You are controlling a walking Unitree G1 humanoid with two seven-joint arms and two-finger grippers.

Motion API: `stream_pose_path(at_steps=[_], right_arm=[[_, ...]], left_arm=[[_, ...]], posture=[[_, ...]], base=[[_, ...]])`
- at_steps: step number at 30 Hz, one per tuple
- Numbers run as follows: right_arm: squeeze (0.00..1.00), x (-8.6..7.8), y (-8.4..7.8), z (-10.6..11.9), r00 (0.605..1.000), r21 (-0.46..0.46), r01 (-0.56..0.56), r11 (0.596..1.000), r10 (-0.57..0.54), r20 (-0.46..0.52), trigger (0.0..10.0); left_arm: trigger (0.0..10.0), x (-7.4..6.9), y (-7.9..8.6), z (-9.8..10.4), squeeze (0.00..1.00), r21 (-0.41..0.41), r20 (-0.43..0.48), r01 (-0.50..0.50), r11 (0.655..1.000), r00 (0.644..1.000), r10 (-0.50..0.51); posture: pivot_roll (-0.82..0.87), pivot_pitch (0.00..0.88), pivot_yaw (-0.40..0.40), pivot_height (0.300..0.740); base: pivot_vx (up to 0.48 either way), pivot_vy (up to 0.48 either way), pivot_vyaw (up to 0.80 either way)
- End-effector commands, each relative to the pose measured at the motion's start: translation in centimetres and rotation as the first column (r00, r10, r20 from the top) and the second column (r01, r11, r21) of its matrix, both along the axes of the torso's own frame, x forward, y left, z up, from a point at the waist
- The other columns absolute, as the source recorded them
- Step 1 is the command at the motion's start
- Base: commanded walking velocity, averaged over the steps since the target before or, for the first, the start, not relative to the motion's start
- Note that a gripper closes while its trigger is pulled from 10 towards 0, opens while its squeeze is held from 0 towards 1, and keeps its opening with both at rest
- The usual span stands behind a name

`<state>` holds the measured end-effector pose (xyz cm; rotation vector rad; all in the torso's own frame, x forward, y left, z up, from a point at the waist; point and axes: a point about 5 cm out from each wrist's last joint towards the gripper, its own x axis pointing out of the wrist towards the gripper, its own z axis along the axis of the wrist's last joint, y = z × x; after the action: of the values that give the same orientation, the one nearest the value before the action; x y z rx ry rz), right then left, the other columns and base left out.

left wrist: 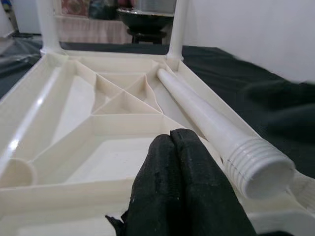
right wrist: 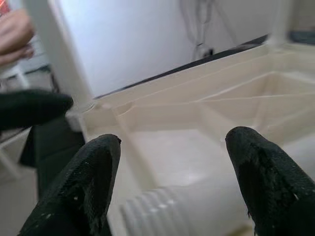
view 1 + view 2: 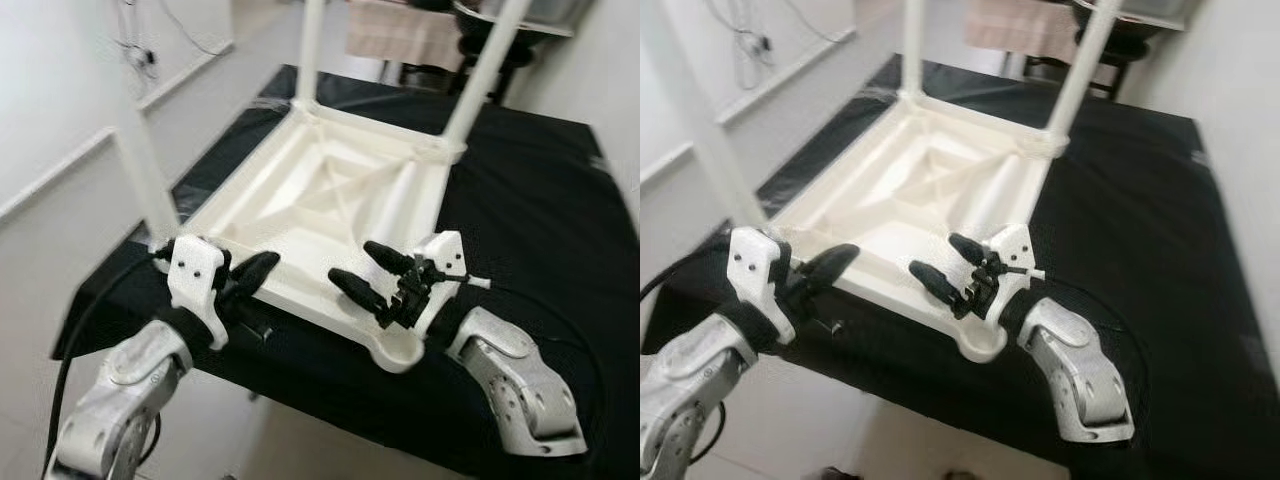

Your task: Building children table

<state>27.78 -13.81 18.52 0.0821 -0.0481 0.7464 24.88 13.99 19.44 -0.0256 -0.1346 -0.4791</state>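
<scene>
The white children's table (image 3: 300,215) lies upside down on a black-covered table (image 3: 530,230). Upright legs stand at its far left (image 3: 310,50), far right (image 3: 485,70) and near left (image 3: 140,170) corners. A loose white leg (image 1: 206,118) lies inside the underside along the right rim, its threaded end (image 2: 162,211) toward me. My right gripper (image 3: 352,262) is open, its fingers (image 2: 83,187) on either side of that threaded end without closing on it. At the near rim by the left corner, my left gripper (image 3: 268,263) is shut and holds nothing.
The black table's near edge runs just under both wrists, with floor below. White walls stand to the left. A dark chair and cloth (image 3: 400,30) sit beyond the far edge. A person's hand (image 2: 15,34) shows at the side in the right wrist view.
</scene>
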Motion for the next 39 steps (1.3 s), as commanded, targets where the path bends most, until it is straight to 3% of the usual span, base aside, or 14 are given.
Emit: stream_pose_path(at_steps=[1, 14, 39], right_arm=[[0.00, -0.1, 0.0, 0.6, 1.000, 0.027, 0.007, 1.000, -0.008, 0.019, 10.0], [0.00, -0.3, 1.4, 0.8, 0.999, 0.030, -0.014, 0.999, 0.013, 0.036, 10.0], [0.00, 0.3, 2.0, 0.5, 0.999, 0.005, 0.000, 1.000, 0.000, 0.040, 10.0]], left_arm=[[10.0, 0.0, 0.4, -0.3, 0.00, -0.009, 0.003, -0.050, 0.999, 0.999, 0.050], [10.0, 0.3, 0.2, -0.5, 0.00, 0.012, 0.000, -0.053, 0.999, 0.999, 0.053], [10.0, 0.5, 0.0, -0.6, 0.00, 0.012, -0.009, -0.039, 0.999, 0.999, 0.039]], posture=[[-0.03, 0.101, -0.070, 0.740], [-0.03, 0.098, -0.060, 0.740], [0.00, 0.103, -0.065, 0.740]], base=[[0.000, 0.000, -0.80], [0.000, 0.000, -0.80], [0.000, 0.000, -0.80]])
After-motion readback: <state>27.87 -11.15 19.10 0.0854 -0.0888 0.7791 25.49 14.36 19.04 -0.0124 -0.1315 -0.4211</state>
